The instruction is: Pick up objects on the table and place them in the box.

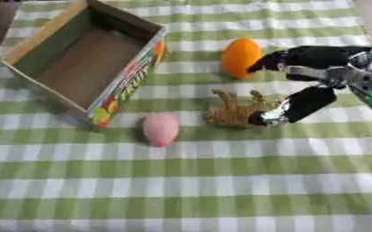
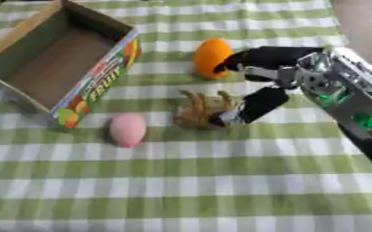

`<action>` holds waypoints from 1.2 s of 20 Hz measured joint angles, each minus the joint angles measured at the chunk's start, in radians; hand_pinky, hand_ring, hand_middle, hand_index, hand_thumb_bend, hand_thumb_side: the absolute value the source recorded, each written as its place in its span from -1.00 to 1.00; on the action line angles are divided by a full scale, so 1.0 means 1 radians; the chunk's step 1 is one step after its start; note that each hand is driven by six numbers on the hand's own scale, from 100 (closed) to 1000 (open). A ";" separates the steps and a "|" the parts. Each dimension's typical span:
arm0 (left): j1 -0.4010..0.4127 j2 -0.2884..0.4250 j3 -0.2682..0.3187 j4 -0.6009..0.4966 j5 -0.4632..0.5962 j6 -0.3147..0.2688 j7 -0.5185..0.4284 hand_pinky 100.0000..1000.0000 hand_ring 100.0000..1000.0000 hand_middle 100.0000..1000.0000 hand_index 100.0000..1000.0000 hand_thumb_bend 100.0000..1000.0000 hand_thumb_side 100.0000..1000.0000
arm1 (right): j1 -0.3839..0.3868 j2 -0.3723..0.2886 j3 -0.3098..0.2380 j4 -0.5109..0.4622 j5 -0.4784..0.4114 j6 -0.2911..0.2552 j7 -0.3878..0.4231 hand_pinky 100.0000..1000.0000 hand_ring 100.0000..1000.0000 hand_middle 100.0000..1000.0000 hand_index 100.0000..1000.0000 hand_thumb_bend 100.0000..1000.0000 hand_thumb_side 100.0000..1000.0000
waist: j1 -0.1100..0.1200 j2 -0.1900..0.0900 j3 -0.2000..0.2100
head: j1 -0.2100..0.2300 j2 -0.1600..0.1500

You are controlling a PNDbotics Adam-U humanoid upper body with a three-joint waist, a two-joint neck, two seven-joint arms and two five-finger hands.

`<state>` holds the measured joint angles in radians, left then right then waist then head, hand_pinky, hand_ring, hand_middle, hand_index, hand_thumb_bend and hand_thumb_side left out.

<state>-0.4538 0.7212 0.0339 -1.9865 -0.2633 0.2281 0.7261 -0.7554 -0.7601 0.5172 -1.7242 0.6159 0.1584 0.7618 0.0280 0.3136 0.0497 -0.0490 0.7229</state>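
A green-and-white checked tablecloth (image 1: 181,181) covers the table. The right hand (image 2: 272,77) reaches in, fingers spread apart, thumb over a brown object (image 2: 198,112). An open box (image 1: 82,59) sits far left.

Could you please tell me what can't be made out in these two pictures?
- Brown object: blurred in both views; the right hand covers its right end, so contact is unclear.
- Orange object: its right side sits behind the fingers.
- Box: left corner cut off in the right eye view.
- Left hand: in neither view.
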 measured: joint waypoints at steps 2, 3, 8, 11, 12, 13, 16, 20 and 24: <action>-0.003 0.000 0.000 0.000 0.002 -0.001 0.000 0.51 0.51 0.55 0.74 -0.80 1.00 | -0.009 0.014 0.011 0.027 0.010 -0.009 0.003 0.83 0.88 0.85 0.99 -0.05 0.45 | 0.000 0.001 0.002 | -0.004 -0.005; -0.004 0.000 0.000 0.000 0.002 -0.001 0.000 0.51 0.51 0.55 0.74 -0.81 1.00 | -0.011 0.020 0.015 0.040 0.017 -0.014 0.003 0.83 0.88 0.84 0.98 -0.05 0.44 | 0.000 0.001 0.003 | -0.006 -0.008; -0.004 -0.001 0.000 0.000 0.007 -0.003 0.001 0.51 0.51 0.56 0.73 -0.83 1.00 | -0.016 0.036 0.038 0.075 0.026 -0.039 0.010 0.82 0.87 0.82 0.94 -0.06 0.40 | -0.005 0.006 0.006 | -0.010 -0.011; -0.005 -0.001 0.000 0.000 0.008 -0.004 0.002 0.51 0.51 0.56 0.73 -0.84 1.00 | -0.019 0.042 0.048 0.079 0.026 -0.050 0.018 0.82 0.86 0.79 0.90 -0.07 0.37 | -0.006 0.006 0.007 | -0.012 -0.011; -0.005 -0.001 0.000 0.000 0.009 -0.004 0.002 0.51 0.51 0.56 0.73 -0.84 1.00 | -0.019 0.044 0.051 0.079 0.026 -0.053 0.020 0.82 0.86 0.78 0.90 -0.07 0.36 | -0.006 0.006 0.007 | -0.012 -0.011; -0.005 -0.001 0.000 0.000 0.009 -0.005 0.002 0.51 0.52 0.56 0.73 -0.84 1.00 | -0.020 0.045 0.053 0.079 0.026 -0.054 0.021 0.82 0.85 0.76 0.87 -0.08 0.35 | -0.006 0.006 0.008 | -0.012 -0.011; -0.005 -0.005 0.000 0.000 0.011 -0.006 0.004 0.51 0.51 0.56 0.73 -0.85 1.00 | -0.020 0.045 0.060 0.079 0.024 -0.059 0.029 0.81 0.84 0.70 0.81 -0.09 0.27 | -0.006 0.006 0.008 | -0.012 -0.011; -0.005 -0.009 0.000 0.000 0.016 -0.008 0.005 0.51 0.51 0.56 0.73 -0.87 1.00 | -0.020 0.045 0.067 0.079 0.024 -0.057 0.034 0.78 0.81 0.56 0.73 -0.22 0.23 | -0.006 0.006 0.011 | -0.014 -0.011; -0.006 -0.009 0.000 0.000 0.017 -0.009 0.005 0.52 0.51 0.56 0.73 -0.88 1.00 | -0.023 0.057 0.072 0.099 0.031 -0.056 0.027 0.76 0.78 0.50 0.68 -0.34 0.20 | -0.006 0.007 0.012 | -0.015 -0.011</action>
<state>-0.4603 0.7119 0.0337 -1.9865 -0.2461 0.2192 0.7312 -0.7789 -0.7034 0.5891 -1.6252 0.6469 0.1023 0.7893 0.0219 0.3202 0.0621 -0.0640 0.7116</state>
